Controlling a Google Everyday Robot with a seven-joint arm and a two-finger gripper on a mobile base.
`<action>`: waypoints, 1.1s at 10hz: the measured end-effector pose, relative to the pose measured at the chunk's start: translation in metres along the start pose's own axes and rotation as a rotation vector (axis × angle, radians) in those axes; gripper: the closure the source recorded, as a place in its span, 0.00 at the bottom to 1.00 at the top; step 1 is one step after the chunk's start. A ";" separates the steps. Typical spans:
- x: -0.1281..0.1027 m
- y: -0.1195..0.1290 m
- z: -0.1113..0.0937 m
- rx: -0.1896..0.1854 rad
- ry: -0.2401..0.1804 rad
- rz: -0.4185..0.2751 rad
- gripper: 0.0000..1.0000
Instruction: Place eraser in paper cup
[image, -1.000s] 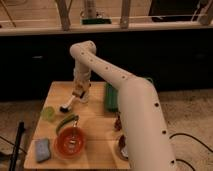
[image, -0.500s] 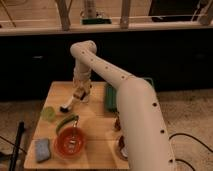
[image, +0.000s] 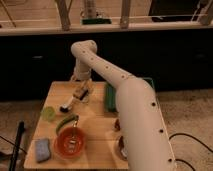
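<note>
Your gripper (image: 82, 93) is low over the back of the wooden table (image: 97, 135), and I can't tell how wide it stands or whether it has hold of anything. Just below and left of it is the eraser (image: 67, 105), a slim dark-and-pale piece lying at a slant, its upper end right by the gripper; contact, I can't tell. Further left sits the paper cup (image: 48, 113), upright near the table's left edge, apart from the eraser. In front of them you've got a green vegetable (image: 66, 122), the orange bowl (image: 70, 142) and a blue-grey sponge (image: 42, 149), with your arm (image: 125, 95) sweeping across a green bin (image: 110, 97)
</note>
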 end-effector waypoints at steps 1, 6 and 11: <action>0.001 0.000 -0.001 -0.001 0.001 -0.001 0.20; 0.005 0.000 -0.006 0.003 0.005 -0.002 0.20; 0.009 -0.002 -0.011 0.012 0.011 -0.003 0.20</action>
